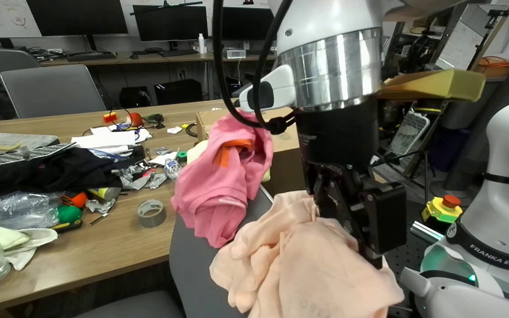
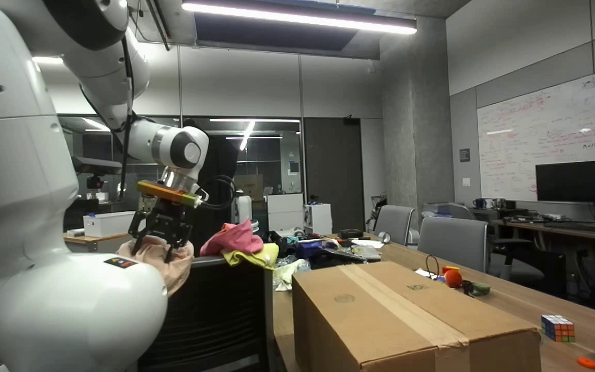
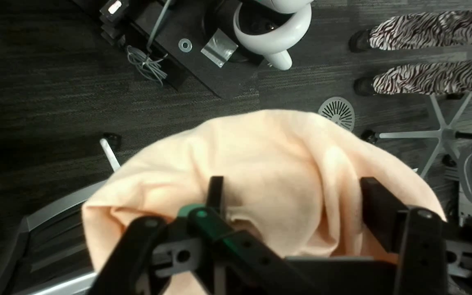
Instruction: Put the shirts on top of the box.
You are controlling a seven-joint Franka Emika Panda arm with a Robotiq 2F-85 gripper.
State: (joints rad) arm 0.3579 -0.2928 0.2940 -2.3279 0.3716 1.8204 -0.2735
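The peach-coloured cloth shirt [image 1: 320, 265] lies in loose folds at the end of the grey chair back [image 1: 197, 269], and the black two-fingered gripper [image 3: 292, 196] points down into it. The jaws stand wide apart, with the shirt between them — the wrist view shows the fabric lying loose there. How firmly they touch the folds, or if they touch at all, I cannot tell.

On the same chair back, near to the peach-coloured one, there is the pink cloth shirt [image 1: 219, 187] with an orange marking. It rests on a yellow cloth shirt [image 2: 259, 256], of which a part hangs down from under the pink one.

The large brown cardboard box [image 2: 380, 320], taped along its top, stands on the wooden tabletop [image 1: 117, 247] beside the chair. In an exterior view, a small cube with coloured squares [image 2: 558, 329] is near this box. Also in an exterior view, a roll of grey tape [image 1: 153, 219] lies flat on the tabletop, well apart from the gripper.
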